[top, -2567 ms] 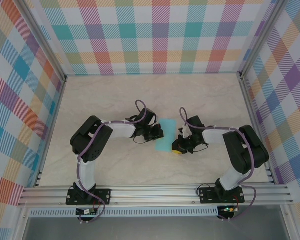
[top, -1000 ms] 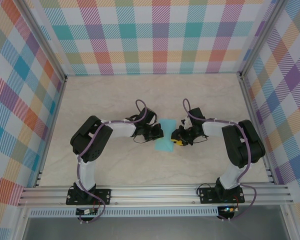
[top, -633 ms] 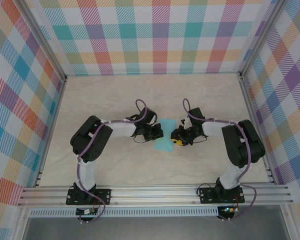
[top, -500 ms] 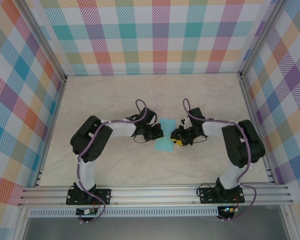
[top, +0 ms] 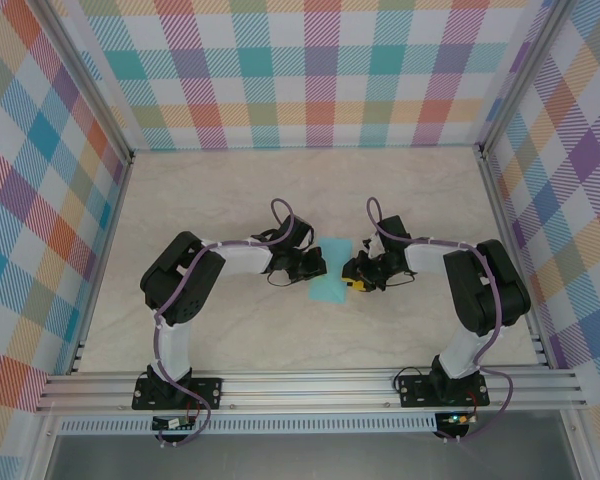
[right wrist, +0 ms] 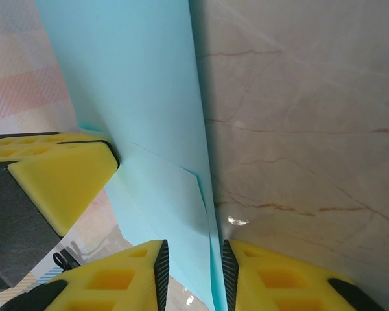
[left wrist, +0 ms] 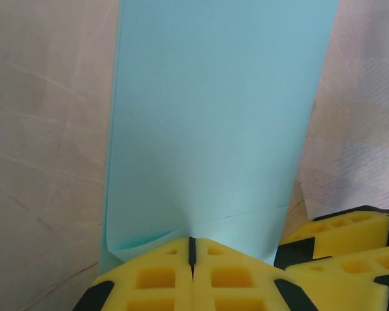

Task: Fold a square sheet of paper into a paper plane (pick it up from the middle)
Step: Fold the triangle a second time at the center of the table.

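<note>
The paper [top: 329, 272] lay at the centre of the table [top: 230, 200]. The left gripper [left wrist: 191, 256], at its 9 o'clock, pinched one edge shut. The right gripper [right wrist: 192, 275], at 3 o'clock, straddled the opposite edge, slightly parted. It should close squarely before creasing.

No text, label, brand or number readable for me in any view. Square sheet of paper [left wrist: 214, 116] plain teal, walls [top: 320, 70] plaid only.

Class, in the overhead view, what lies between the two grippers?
The square sheet of paper, seen in the top view between the left gripper and the right gripper.
</note>
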### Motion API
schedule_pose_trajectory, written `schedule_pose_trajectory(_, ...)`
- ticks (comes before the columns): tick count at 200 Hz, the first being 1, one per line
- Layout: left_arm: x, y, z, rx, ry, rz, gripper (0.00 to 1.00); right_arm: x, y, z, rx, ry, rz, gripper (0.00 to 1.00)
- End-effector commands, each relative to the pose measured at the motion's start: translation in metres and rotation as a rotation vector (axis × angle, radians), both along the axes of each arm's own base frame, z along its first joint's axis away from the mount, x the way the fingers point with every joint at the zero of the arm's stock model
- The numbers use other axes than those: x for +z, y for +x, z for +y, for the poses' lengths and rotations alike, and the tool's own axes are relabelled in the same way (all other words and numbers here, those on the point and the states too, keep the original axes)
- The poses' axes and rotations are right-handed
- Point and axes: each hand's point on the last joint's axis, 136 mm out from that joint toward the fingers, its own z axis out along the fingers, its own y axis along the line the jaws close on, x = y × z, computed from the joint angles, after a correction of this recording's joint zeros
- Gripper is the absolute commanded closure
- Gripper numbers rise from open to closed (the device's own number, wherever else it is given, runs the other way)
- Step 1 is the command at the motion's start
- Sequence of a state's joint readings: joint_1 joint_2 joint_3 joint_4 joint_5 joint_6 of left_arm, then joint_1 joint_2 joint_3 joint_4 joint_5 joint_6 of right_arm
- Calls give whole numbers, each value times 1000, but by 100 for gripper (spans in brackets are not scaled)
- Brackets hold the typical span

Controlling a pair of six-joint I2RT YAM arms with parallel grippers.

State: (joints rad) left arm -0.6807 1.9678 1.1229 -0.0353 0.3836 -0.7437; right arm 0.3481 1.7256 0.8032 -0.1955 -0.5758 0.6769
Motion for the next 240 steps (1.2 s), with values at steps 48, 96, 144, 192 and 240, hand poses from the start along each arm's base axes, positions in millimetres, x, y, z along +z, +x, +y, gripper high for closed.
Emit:
schedule_pose_trajectory(48, -14, -8, 25, 56, 100, 27, 99, 4, 4, 8, 1, 53, -23, 70)
schedule_pose_trajectory(96, -14, -6, 22, 64, 61, 39, 99, 5, 3, 11, 4, 78, -20, 70)
schedule_pose_trajectory(144, -2, -3, 15, 61, 2, 15, 96, 4, 3, 6, -6, 36, -22, 71)
schedule_pose_trajectory(192, 33, 5, 7, 25, -41, -68, 89, 6, 3, -1, -18, -6, -38, 70)
schedule_pose_trajectory(240, 22, 6, 10, 20, -6, -62, 88, 9, 3, 3, -8, 19, -39, 68)
